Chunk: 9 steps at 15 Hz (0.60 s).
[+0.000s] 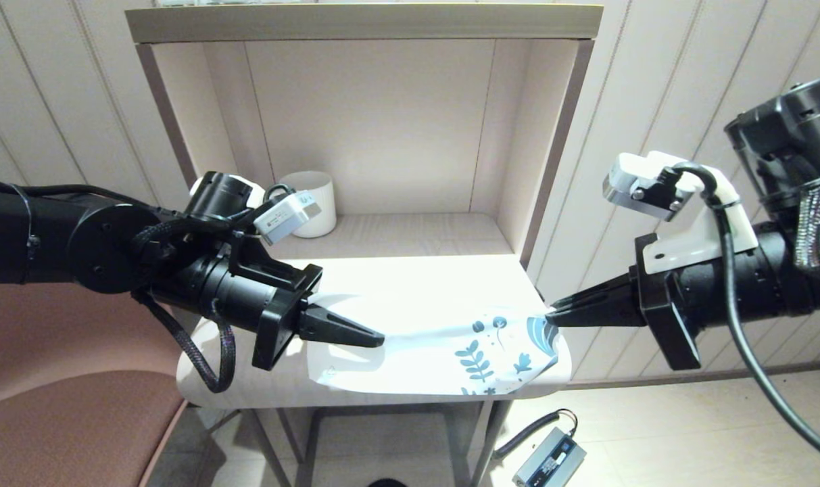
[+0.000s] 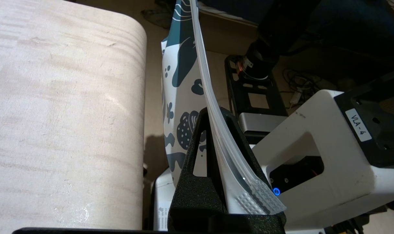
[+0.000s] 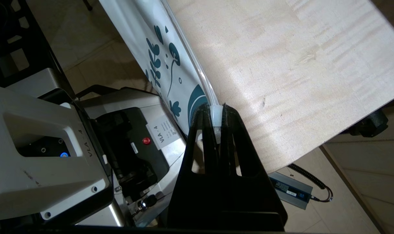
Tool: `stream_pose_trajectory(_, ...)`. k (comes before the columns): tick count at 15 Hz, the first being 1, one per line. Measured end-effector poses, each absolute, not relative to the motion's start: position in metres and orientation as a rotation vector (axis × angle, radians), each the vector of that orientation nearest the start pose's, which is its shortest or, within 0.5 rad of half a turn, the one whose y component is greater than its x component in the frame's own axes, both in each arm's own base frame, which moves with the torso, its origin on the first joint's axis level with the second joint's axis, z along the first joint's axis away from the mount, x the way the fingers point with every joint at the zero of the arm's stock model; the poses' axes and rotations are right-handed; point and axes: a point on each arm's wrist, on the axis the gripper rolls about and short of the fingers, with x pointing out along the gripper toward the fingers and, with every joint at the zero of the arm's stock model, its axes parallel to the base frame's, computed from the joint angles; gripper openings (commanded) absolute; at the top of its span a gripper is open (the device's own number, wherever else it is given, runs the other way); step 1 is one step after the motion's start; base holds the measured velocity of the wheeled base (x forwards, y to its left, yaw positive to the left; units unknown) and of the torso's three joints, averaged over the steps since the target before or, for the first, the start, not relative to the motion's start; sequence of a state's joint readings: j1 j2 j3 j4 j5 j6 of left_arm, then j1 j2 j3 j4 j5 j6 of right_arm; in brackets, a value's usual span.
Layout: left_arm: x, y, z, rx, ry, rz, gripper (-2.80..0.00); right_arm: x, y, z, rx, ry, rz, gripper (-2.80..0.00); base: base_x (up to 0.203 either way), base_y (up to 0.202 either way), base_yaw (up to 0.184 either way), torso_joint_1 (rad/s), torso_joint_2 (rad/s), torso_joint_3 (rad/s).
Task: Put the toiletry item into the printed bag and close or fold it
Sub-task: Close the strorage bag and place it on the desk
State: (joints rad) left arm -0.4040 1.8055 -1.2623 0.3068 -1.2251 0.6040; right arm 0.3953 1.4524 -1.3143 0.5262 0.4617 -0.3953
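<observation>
Both arms level: L gripper (image 1: 376,340) & R gripper (image 1: 551,315) pinch printed bag (image 1: 443,352) ends.

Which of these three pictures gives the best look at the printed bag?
The head view: the whole printed bag shows there, stretched over the table between both grippers. The left wrist view shows only its zip edge and leaf prints; the right wrist view shows one clamped corner.

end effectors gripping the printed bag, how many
2. The left end effector is shut on the plain white end of the printed bag; the right end effector is shut on its leaf-printed end, at the shelf's right edge.
</observation>
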Motion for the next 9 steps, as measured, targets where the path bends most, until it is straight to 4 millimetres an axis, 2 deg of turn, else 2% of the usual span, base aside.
stream_pose_trajectory(9, 0.2828, -0.1436, 0.1992, 0.076, 0.361, -1.699, -2.8, 0.2043, 0.0979, 0.2878, -0.337, 0.492, 0.954, -2.8, 0.0, 0.0, 0.0, 0.0, 0.0, 0.0)
